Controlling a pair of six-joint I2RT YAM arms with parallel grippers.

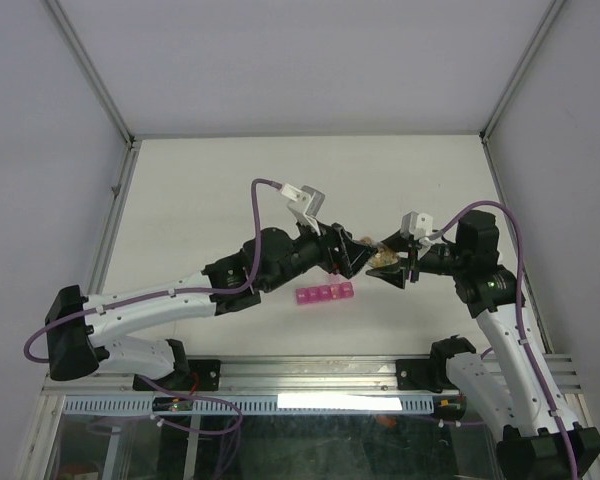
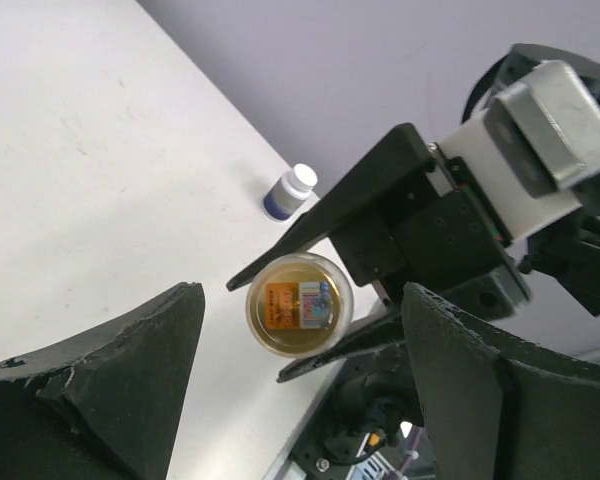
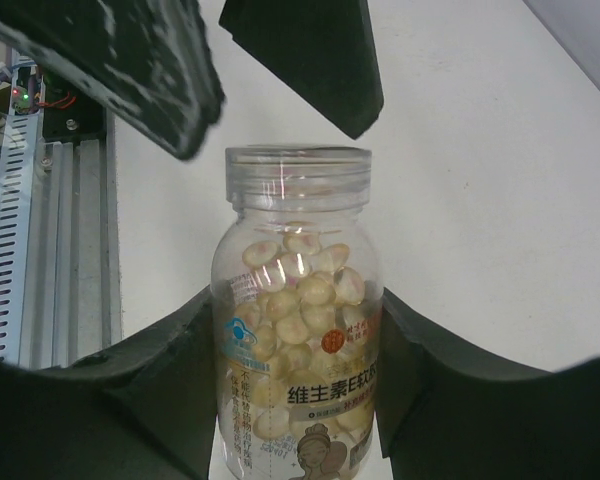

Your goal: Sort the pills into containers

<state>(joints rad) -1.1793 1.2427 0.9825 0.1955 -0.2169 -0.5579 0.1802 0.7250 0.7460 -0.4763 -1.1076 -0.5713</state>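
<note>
White matte bench (image 1: 230, 180), grey walls around. Right pincer (image 3: 298, 345) pinches one clear round plastic pill bottle (image 3: 298, 225), capped and packed with pale oval pills (image 3: 295, 290). Left pincer (image 2: 300, 300) stands spread at the bottle's mouth. Both arms reach inward and meet mid-bench. Containers (image 1: 324, 295), one magenta translucent strip, lie just nearside. One white-capped small bottle (image 2: 290, 192) stands well apart.

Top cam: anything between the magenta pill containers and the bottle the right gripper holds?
The left gripper. Top view shows its black jaw between the containers and the pill bottle.
</note>
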